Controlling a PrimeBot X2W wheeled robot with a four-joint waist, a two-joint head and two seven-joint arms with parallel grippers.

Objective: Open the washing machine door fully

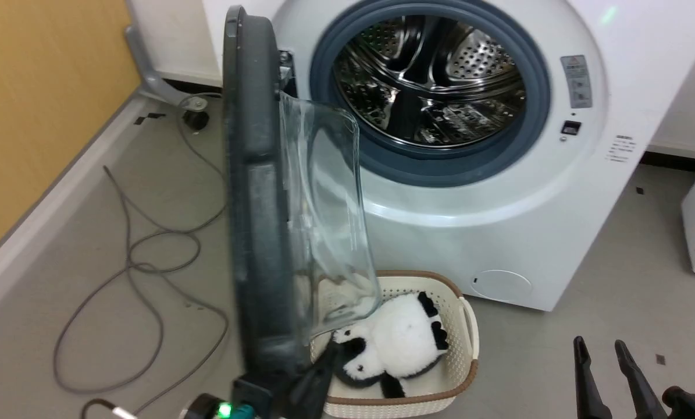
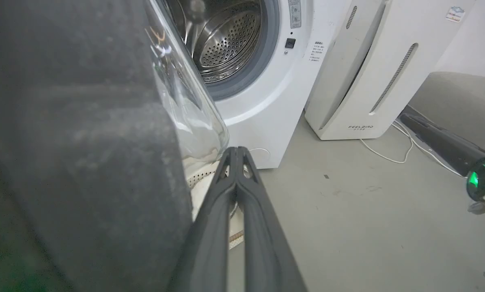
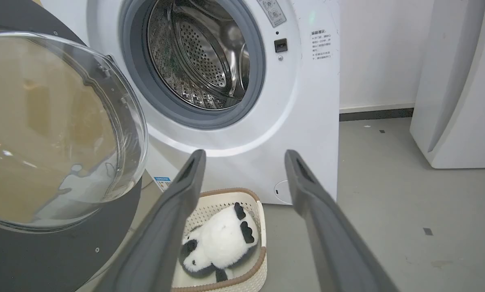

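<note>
left pincer [image 2: 237, 151] nearest, low at the foot of the washing machine door [image 1: 254, 203]: its two dark fingers are pressed together tip to tip with nothing between them, lying just beside the inner side of the door's black rim; contact with the rim cannot be confirmed. the door stands swung well out from the white washing machine [image 1: 498, 233], hinged at the left of the opening, edge-on in the head view, its clear glass bowl [image 1: 324, 221] bulging toward the machine. steel drum [image 1: 428, 75] and grey rubber ring [image 1: 538, 93] are exposed. under the door's lower edge, on the floor before the machine, sits a cream basket [image 1: 469, 349] holding a panda soft toy [image 1: 399, 340]. right pincer [image 3: 244, 153] is well apart to the right, fingers spread wide, holding nothing. loose grey cables [image 1: 132, 262] lie on the floor left of the door.
</note>
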